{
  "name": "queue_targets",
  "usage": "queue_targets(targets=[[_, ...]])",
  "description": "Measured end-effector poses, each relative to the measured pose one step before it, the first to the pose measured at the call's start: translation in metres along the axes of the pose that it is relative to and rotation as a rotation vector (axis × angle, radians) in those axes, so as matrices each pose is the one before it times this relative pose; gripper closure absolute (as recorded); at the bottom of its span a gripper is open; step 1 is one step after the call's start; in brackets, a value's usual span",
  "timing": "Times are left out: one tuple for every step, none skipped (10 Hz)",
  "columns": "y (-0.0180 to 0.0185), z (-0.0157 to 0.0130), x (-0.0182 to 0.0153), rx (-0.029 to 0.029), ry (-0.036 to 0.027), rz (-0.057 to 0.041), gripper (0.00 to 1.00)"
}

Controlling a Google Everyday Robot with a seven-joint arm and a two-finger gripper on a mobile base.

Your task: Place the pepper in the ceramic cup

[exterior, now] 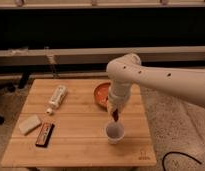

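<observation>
Above the near right part of the wooden table point(81, 135), the gripper point(115, 113) hangs closed on what looks like the small dark red pepper point(115, 116). It is just over the small round white ceramic cup point(114, 133). The shallow orange bowl point(101, 94) sits just beyond, on the far side.

Warm overhead light on the pale wooden table point(76, 137); dark background; soft blur veils the gripper point(115, 114) just above the white ceramic cup point(114, 133).

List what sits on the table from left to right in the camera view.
Pale block → black-and-red bar → white tube → ceramic cup, the shut claw holding the pepper just above it. The arm overlaps the orange bowl.
</observation>
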Motion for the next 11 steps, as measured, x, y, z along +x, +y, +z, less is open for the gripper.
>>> queue_targets(targets=[[-0.00006,0.00134,0.00975,-0.00083,0.00531,0.00118,1.00],[0.00354,0.00517,0.01583,-0.00445,0.00314,0.00589,1.00],[-0.00026,0.00309,0.00992,-0.00089,0.00099,0.01040,1.00],[-0.00222,0.00308,0.00697,0.00008,0.00061,0.01180,1.00],[0.00066,0.00401,-0.00016,-0.00045,0.00153,0.00109,1.00],[0.00219,0.00354,-0.00211,0.00081,0.00199,-0.00301,1.00],[0.00120,0.00187,-0.00199,0.00177,-0.00131,-0.00241,1.00],[-0.00006,0.00015,0.00001,0.00318,-0.00004,-0.00125,0.95],[-0.00049,-0.00005,0.00052,0.00198,-0.00015,-0.00088,0.86],[0.00001,-0.00019,-0.00023,0.00130,-0.00221,-0.00149,0.75],[0.00152,0.00009,-0.00207,0.00026,-0.00292,-0.00089,0.65]])
